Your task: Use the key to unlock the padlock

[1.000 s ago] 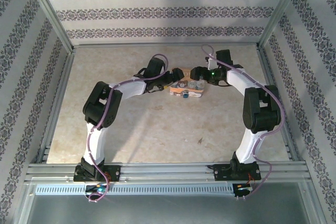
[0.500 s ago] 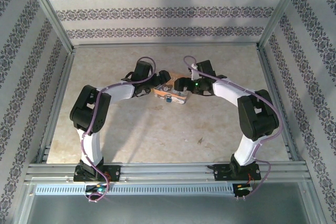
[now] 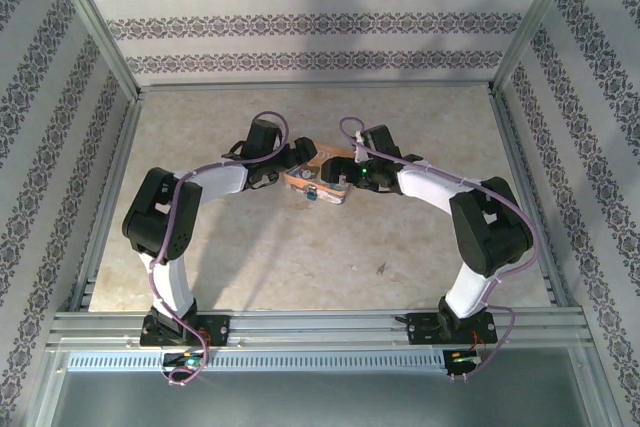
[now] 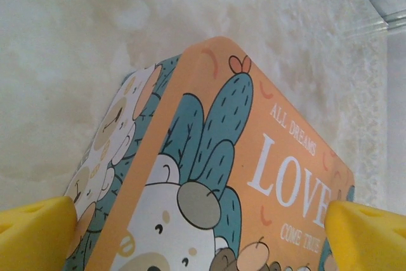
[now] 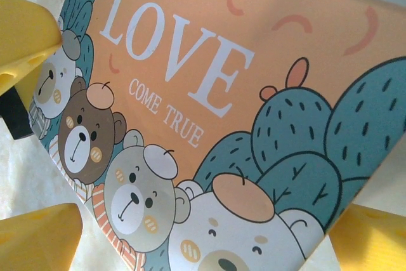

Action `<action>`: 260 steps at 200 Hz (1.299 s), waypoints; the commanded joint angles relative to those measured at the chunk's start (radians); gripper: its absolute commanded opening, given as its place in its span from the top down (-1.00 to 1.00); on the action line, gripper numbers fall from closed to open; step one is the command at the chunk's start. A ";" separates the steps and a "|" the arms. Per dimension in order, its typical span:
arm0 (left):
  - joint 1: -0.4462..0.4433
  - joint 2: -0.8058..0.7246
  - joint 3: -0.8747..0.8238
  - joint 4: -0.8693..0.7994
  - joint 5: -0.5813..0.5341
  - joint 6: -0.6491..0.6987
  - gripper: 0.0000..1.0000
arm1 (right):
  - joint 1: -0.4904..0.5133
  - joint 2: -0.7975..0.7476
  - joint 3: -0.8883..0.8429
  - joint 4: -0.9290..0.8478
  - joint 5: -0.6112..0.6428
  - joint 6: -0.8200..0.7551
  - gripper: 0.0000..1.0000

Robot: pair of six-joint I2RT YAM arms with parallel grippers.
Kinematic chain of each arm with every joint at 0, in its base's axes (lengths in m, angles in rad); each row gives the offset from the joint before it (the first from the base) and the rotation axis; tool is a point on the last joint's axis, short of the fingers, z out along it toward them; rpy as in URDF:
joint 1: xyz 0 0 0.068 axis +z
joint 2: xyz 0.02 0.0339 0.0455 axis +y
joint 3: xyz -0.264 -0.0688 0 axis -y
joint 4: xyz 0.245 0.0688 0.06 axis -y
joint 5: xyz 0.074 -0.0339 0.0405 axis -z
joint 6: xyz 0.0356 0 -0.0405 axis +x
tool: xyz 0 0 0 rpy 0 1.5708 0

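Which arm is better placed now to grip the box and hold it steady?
Right, by a small margin. The right gripper sits close over the box's lid, with its fingers wide apart. The left gripper flanks only one corner.

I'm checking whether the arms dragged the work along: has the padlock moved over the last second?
Yes. In the top view the padlock has slid left and slightly nearer the arm bases, away from the right frame rail.
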 commanded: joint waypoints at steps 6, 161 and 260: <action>0.020 -0.096 -0.016 0.031 0.037 0.044 -0.99 | -0.008 -0.096 -0.045 -0.018 0.071 0.015 -0.97; 0.038 -0.853 -0.410 -0.344 -0.297 0.366 -0.99 | -0.022 -0.640 -0.180 -0.668 0.274 0.049 -0.81; 0.038 -0.999 -0.730 -0.270 -0.298 0.111 -0.99 | 0.134 -0.688 -0.308 -0.791 0.244 0.235 -0.46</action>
